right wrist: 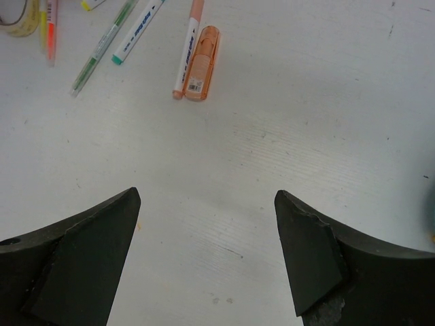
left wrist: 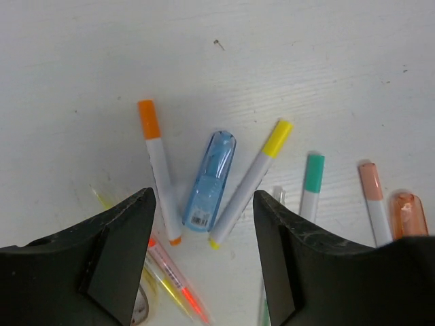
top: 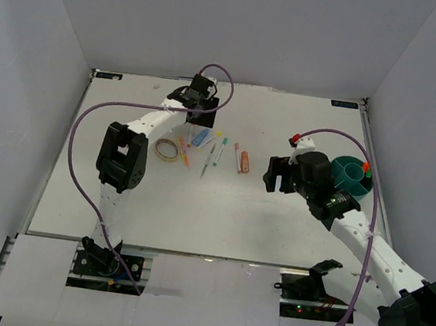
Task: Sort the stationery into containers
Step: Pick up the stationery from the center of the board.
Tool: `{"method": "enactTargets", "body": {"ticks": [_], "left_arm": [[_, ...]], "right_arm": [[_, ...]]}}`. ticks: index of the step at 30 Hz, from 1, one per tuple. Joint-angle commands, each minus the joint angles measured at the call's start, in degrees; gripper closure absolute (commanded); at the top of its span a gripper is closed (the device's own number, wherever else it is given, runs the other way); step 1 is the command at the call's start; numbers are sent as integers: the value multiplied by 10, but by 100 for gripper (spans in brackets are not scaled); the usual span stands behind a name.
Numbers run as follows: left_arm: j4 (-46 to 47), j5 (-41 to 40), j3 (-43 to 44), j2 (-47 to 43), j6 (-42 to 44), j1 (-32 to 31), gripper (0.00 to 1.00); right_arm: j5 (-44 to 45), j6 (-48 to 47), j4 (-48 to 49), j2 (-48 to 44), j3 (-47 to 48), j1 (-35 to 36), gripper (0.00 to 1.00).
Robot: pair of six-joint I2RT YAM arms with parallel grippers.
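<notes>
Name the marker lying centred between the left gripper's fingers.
The stubby light blue one. In the left wrist view it lies in the middle of the left gripper's gap, flanked by the orange-capped pen and the yellow-capped pen.

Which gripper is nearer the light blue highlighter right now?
Left. The left gripper hangs directly over the light blue highlighter, jaws open either side; the right gripper sits well off to its right, by the teal cup.

The black fingers [left wrist: 102, 261] of the left pincer [left wrist: 204, 197] cover the lower end of the translucent salmon highlighter [left wrist: 408, 212] and part of the thin yellow pen [left wrist: 171, 292]. From above, the right arm [top: 354, 221] hides the near left side of the round teal plastic cup [top: 356, 182]; its contents are too small to tell.
</notes>
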Motion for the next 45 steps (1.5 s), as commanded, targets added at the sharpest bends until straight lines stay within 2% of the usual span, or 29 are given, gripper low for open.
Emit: {"method": "enactTargets", "body": {"ticks": [1,11,31,35,39,45], "left_arm": [[-5,27,35,25,50,-3,30],[-6,42,57,73,58,5,38],[-5,20,-8,72,54,5,41],[-5,26,-9,70,56,5,51],[-4,33,-4,66,66,5,66],[0,30,1,50,80,5,74]], "right_arm": [[-13,-8,19,-9,1,2,14],[-16,-5,8,-17,-7,2,14],[-24,5,16,-41,-34,2,14],[-22,5,15,-45,-32,2,14],[-20,5,12,-50,-28,2,14],[-19,7,10,-58,-28,1,14]]}}
